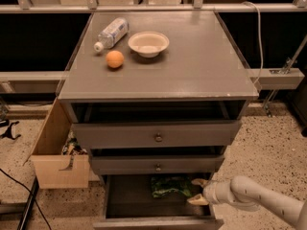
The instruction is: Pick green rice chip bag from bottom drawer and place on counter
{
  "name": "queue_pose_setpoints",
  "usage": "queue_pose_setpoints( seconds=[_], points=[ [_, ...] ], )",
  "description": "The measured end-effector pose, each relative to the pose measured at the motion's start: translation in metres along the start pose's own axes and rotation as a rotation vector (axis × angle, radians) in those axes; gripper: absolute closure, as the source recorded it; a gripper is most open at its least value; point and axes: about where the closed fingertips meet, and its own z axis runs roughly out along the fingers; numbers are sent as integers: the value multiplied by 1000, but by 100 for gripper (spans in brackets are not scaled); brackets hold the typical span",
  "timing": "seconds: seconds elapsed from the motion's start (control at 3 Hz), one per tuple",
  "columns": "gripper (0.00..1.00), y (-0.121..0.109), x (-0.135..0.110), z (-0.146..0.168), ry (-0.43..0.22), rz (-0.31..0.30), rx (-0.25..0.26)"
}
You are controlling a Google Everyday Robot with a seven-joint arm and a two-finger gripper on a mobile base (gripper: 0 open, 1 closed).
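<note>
The green rice chip bag [169, 186] lies crinkled at the back right of the open bottom drawer [144, 205], on its dark floor. My gripper [196, 191] reaches in from the right on a white arm. Its two pale fingers are spread apart, one above and one below, right at the bag's right end. I cannot tell if they touch the bag. The grey counter [192, 66] on top of the cabinet carries a white bowl [148, 43], an orange [114, 59] and a lying plastic bottle [111, 33].
The two upper grey drawers [156, 135] with round knobs stick out slightly above the bottom drawer. A light wooden box [56, 155] stands on the floor at the cabinet's left. A black cable [19, 188] runs over the speckled floor at the left.
</note>
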Motion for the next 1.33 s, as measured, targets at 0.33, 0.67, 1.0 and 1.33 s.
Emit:
queue_pose_setpoints(
  seconds=[0.33,0.67,1.0,1.33],
  points=[
    [26,3,15,12,-5,14,-6],
    [23,5,25,26,-41,20,-2],
    [23,5,32,44,-87,28,5],
    [8,6,28,57,-147,30,-1]
  ],
)
